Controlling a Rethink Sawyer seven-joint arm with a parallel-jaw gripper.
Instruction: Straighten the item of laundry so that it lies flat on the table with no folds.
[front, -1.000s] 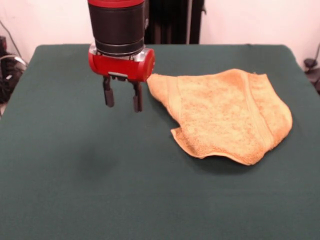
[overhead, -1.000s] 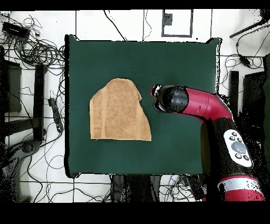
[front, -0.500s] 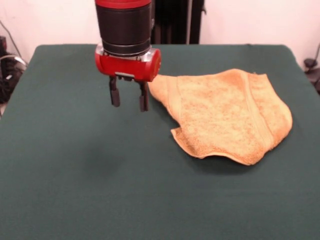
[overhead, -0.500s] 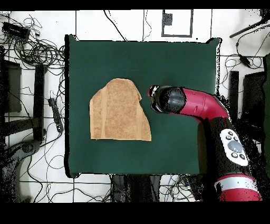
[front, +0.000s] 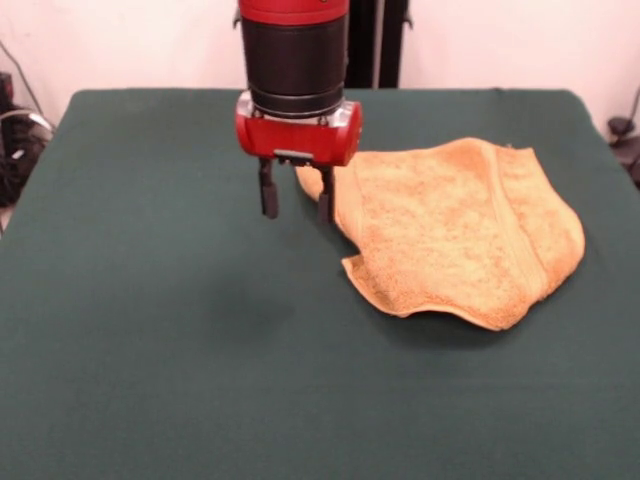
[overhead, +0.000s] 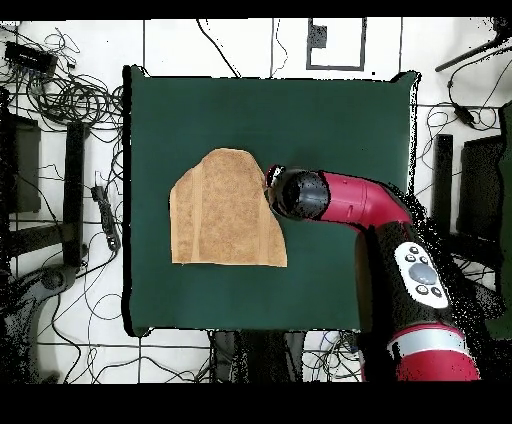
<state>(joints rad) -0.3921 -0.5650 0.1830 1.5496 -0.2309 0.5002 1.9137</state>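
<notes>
The mustard terry towel, the item of laundry (front: 455, 230), lies on the dark green table (front: 150, 330) at the right in the front view, with a fold along its left side and a lifted front corner. In the overhead view the towel (overhead: 225, 210) sits left of centre. My gripper (front: 296, 205) hangs open well above the table at the towel's left tip, one finger over the cloth edge, nothing between the fingers. From overhead the arm's red and black wrist (overhead: 300, 195) hides the gripper and meets the towel's right edge.
Cables and dark equipment (overhead: 60, 90) lie on the floor around the table in the overhead view. The arm's red body (overhead: 420, 290) crosses the table's lower right corner. Bare green cloth spreads left of and in front of the towel in the front view.
The gripper has travelled right in the front view, from open table beside the towel to the towel's left tip. Its fingers stayed open. The towel has not moved.
</notes>
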